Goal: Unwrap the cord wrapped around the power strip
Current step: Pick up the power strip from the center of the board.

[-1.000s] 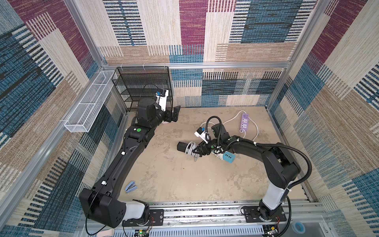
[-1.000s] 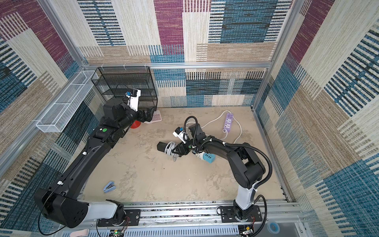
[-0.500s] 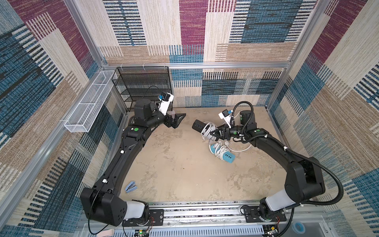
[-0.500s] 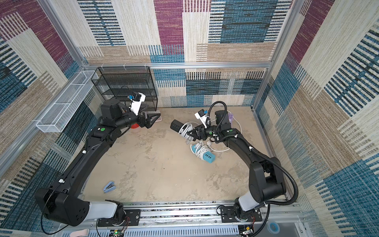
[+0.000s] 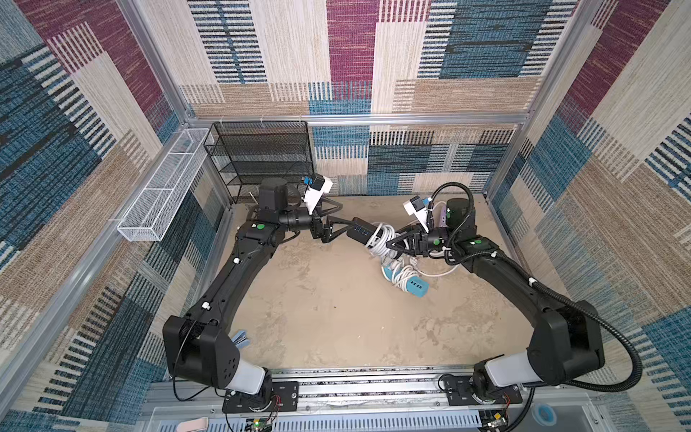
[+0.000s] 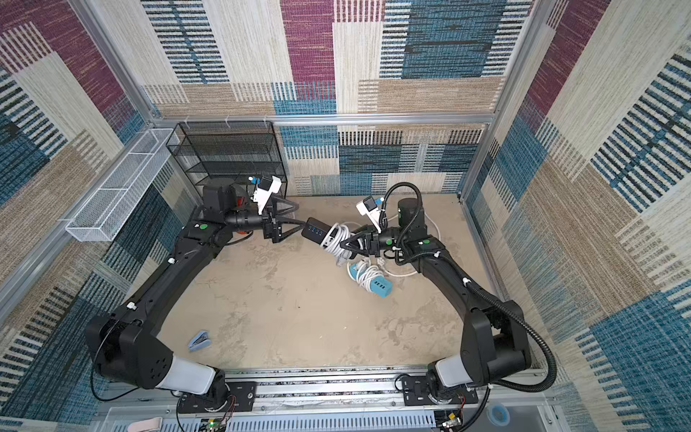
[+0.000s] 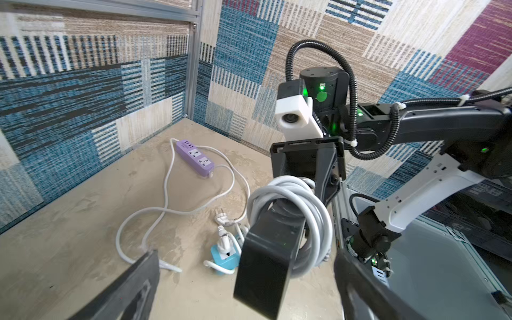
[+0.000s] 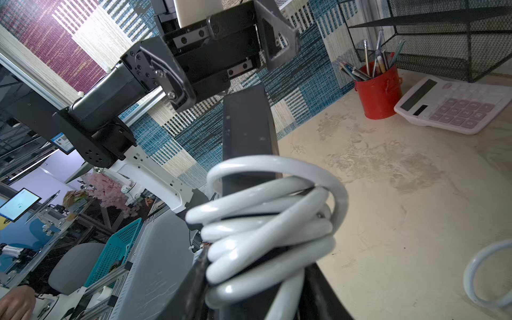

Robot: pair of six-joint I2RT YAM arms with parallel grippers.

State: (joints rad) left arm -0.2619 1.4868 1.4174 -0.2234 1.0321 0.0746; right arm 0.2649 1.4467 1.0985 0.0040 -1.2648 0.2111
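Over the back centre of the counter point(image 5: 336, 318): black power strip point(image 5: 361, 229) held off the surface, roughly level, between the two arms. White cord point(image 5: 379, 239) wound around it in several loose coils, bunched toward the end nearest the right arm; one loop sags below.

Right pincer point(image 5: 390, 243) is clamped on the black power strip at the coiled end. In the right wrist view its fingers close on strip and coils together.

Left pincer point(image 5: 351, 226) is spread wide. In the left wrist view its two fingers point(image 7: 133, 285) sit either side of the strip's bare end with space showing on both sides. Whether a tip touches the strip in the top views, cannot tell.

On the counter below the held strip: blue power strip point(image 5: 415, 288), its own white cord wrapped round it.

Toward the back right corner: purple power strip point(image 7: 195, 156), cord trailing loose across the surface.

Back left corner: black mesh shelf point(image 5: 261, 157); red cup point(image 8: 378, 91) of pencils and a calculator point(image 8: 454, 105) just in front of it.

Near the front left corner: small blue clip point(image 6: 200, 339).
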